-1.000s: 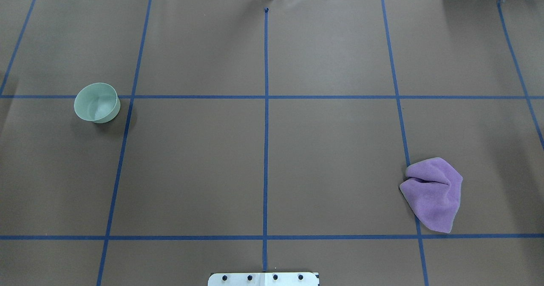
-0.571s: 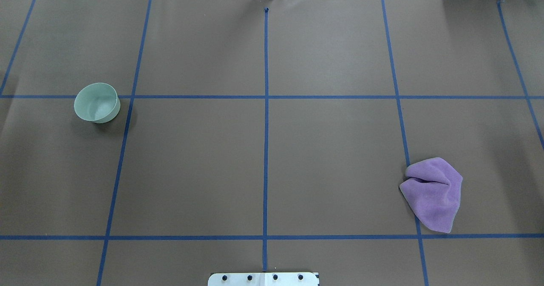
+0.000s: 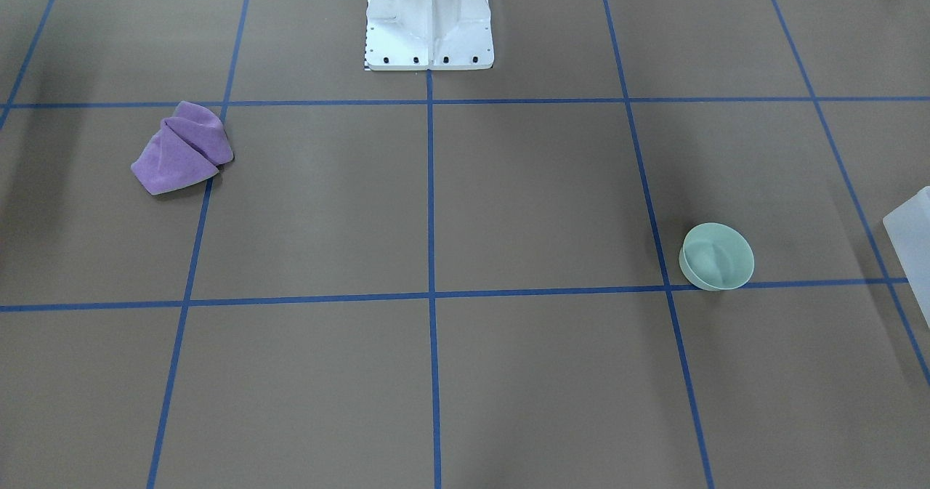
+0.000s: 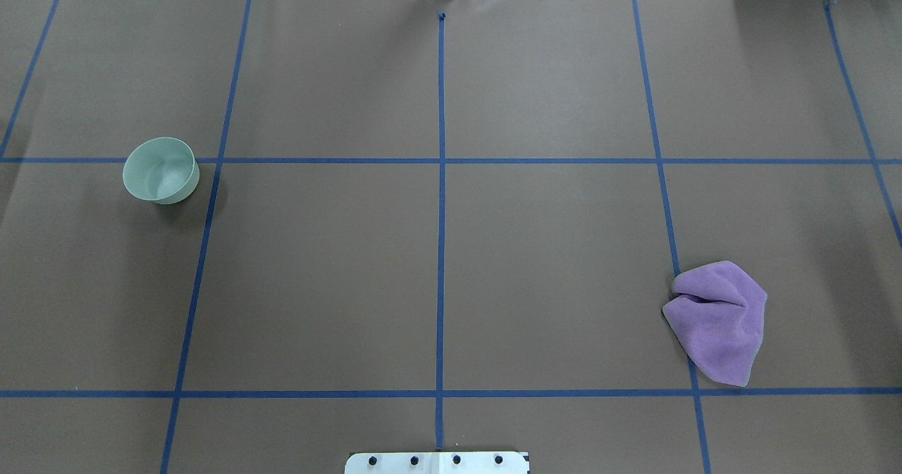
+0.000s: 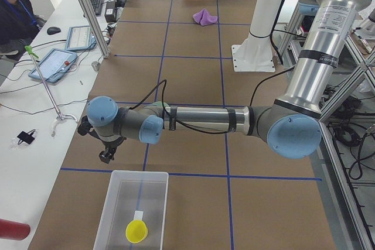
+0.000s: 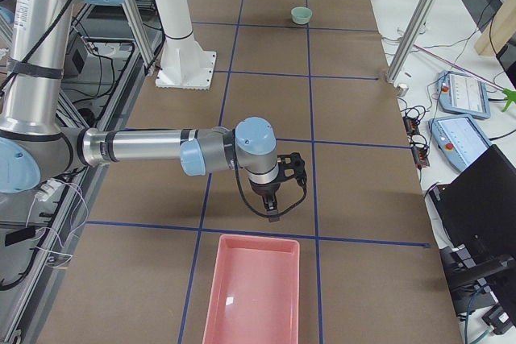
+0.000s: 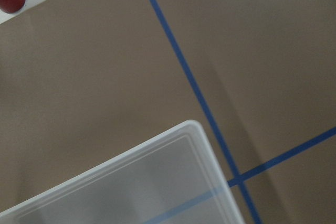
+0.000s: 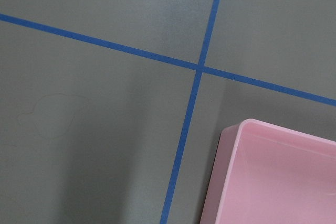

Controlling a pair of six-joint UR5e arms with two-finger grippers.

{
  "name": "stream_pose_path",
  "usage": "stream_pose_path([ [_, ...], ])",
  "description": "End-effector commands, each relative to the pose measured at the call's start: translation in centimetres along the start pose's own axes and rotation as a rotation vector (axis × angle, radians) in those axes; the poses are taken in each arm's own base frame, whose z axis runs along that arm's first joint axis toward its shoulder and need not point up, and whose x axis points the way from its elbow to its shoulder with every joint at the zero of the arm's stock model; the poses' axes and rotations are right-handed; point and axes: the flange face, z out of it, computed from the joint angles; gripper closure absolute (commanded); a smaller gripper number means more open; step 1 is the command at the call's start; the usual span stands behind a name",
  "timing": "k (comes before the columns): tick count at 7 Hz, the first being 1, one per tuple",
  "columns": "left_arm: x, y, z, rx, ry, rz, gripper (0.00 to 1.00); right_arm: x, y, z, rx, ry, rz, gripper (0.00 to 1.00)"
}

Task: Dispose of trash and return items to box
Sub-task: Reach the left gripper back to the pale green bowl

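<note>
Unmoved since a second ago, by the overhead view: green bowl (image 4: 161, 170) upright on the robot's left part of the bench (image 4: 437, 263), beside a crossing of blue tape (image 4: 441, 160); purple cloth (image 4: 719, 319) crumpled on the right part, lying across a tape line; the two well apart. Probably light and stiff, that bowl, with a smooth and perhaps slippery wall; apparently empty; best pinched over the rim, one finger inside and one outside. Soft and limp, the cloth, with no shape to rely on; best taken at the raised fold on top, pressing down to gather several layers; likely to drape and drag on lifting. Low over the bench, just short of the clear box (image 5: 132, 203) with a yellow thing (image 5: 136, 231) inside, the left hand (image 5: 105, 155); nothing seen held; fingers spread wide, moving or at rest, cannot tell from the side view; low and just short of the pink tray (image 6: 254, 292), the right hand (image 6: 272, 213); likewise seemingly holding nothing, fingers spread wide; no finger showing in either wrist view.
</note>
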Motion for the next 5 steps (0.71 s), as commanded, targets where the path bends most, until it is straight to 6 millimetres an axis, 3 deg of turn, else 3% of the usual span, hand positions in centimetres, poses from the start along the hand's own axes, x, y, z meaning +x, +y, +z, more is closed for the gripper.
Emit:
stream_pose_path([
  [1, 14.3, -1.7, 3.9, -0.035, 0.085, -0.157, 0.03, -0.2, 0.0, 0.0, 0.000, -0.010, 0.022, 0.00],
  [2, 19.2, -1.3, 5.9, -0.023, 0.075, -0.178, 0.03, -0.2, -0.1, -0.1, 0.003, -0.015, 0.037, 0.00],
  [3, 22.1, 0.4, 9.2, -0.017, 0.060, -0.182, 0.03, -0.2, -0.1, 0.0, 0.000, -0.015, 0.039, 0.00],
  [5, 25.8, 2.6, 14.2, -0.016, 0.050, -0.136, 0.03, -0.2, -0.1, 0.0, 0.000, -0.015, 0.039, 0.00],
])
